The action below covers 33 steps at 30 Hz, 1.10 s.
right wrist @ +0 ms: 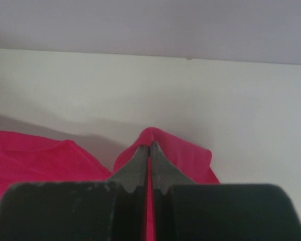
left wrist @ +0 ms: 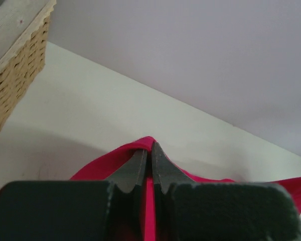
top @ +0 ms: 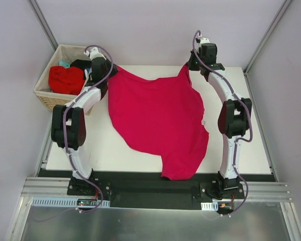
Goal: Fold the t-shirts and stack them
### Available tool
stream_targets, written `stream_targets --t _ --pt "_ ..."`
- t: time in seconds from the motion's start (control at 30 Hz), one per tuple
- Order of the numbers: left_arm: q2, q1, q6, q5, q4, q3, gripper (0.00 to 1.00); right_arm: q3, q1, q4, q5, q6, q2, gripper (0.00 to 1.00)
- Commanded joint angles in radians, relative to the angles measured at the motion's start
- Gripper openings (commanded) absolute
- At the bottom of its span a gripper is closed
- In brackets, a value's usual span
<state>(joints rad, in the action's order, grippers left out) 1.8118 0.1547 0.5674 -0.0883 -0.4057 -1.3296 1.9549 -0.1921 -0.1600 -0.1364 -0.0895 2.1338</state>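
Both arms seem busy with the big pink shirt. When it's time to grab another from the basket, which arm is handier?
Probably the left. The left tool pinches the pink shirt right beside the basket holding the red shirt. The right tool grips the opposite far corner, farther from it.

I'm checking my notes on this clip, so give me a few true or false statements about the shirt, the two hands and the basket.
1. The left hand is shut on the crimson-pink t-shirt. True.
2. The right hand is open and empty. False: it is shut on a fold of the same shirt.
3. The wicker basket stands at the far left. True.
4. The basket is empty. False: it holds a red tee, plus black and teal cloth.
5. The crimson-pink t-shirt is folded into a neat square. False: it lies spread out and rumpled.
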Motion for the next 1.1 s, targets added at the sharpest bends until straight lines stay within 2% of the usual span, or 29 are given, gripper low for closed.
stream_targets --t 0.0,0.17,0.23,0.27,0.3,0.33,0.37,0.4,0.43,0.47,0.5,0.6,0.67,0.7,0.83,0.93,1.07 --pt "0.118 -0.015 0.031 -0.016 -0.006 -0.225 0.00 0.208 0.005 -0.039 -0.016 0.019 0.112 0.01" --pt "0.282 -0.032 0.034 -0.066 0.105 -0.432 0.00 0.321 0.020 -0.081 0.011 0.042 0.231 0.01" --pt "0.325 -0.037 0.042 -0.083 0.154 -0.471 0.00 0.354 0.022 -0.101 0.032 0.045 0.256 0.01" --pt "0.337 -0.037 0.042 -0.100 0.166 -0.505 0.03 0.355 0.020 -0.105 0.044 0.046 0.265 0.09" --pt "0.348 -0.037 0.032 -0.114 0.185 -0.519 0.14 0.351 0.023 -0.104 0.056 0.050 0.267 0.15" --pt "0.365 -0.037 0.025 -0.125 0.194 -0.532 0.29 0.345 0.023 -0.101 0.073 0.051 0.264 0.23" --pt "0.372 -0.038 0.017 -0.133 0.202 -0.563 0.48 0.323 0.025 -0.098 0.086 0.051 0.256 0.32" --pt "0.377 -0.040 0.009 -0.142 0.211 -0.577 0.66 0.309 0.023 -0.084 0.096 0.050 0.224 0.51" --pt "0.376 -0.040 -0.009 -0.145 0.225 -0.591 0.92 0.287 0.025 -0.072 0.106 0.050 0.201 0.59" --pt "0.367 -0.040 -0.017 -0.142 0.228 -0.599 0.99 0.238 0.025 -0.059 0.106 0.050 0.168 0.65" --pt "0.353 -0.040 -0.020 -0.130 0.229 -0.593 0.99 0.210 0.020 -0.034 0.110 0.050 0.135 0.73" --pt "0.232 -0.024 -0.030 -0.093 0.202 -0.501 0.99 0.123 -0.006 -0.019 0.116 0.024 -0.001 0.79" --pt "0.115 0.008 -0.047 -0.033 0.174 -0.410 0.99 0.054 -0.055 -0.038 0.130 -0.018 -0.113 0.81" --pt "0.042 0.022 -0.050 -0.022 0.180 -0.378 0.99 0.032 -0.072 -0.047 0.185 -0.035 -0.150 0.81" --pt "-0.092 0.074 -0.054 0.001 0.246 -0.243 0.99 -0.132 -0.121 -0.044 0.254 -0.041 -0.253 0.82" --pt "-0.132 0.080 -0.054 -0.019 0.251 -0.116 0.99 -0.179 -0.095 -0.087 0.265 0.000 -0.211 0.81" --pt "-0.095 0.080 -0.055 -0.031 0.280 -0.111 0.99 -0.149 -0.049 -0.164 0.282 0.014 -0.128 0.78"
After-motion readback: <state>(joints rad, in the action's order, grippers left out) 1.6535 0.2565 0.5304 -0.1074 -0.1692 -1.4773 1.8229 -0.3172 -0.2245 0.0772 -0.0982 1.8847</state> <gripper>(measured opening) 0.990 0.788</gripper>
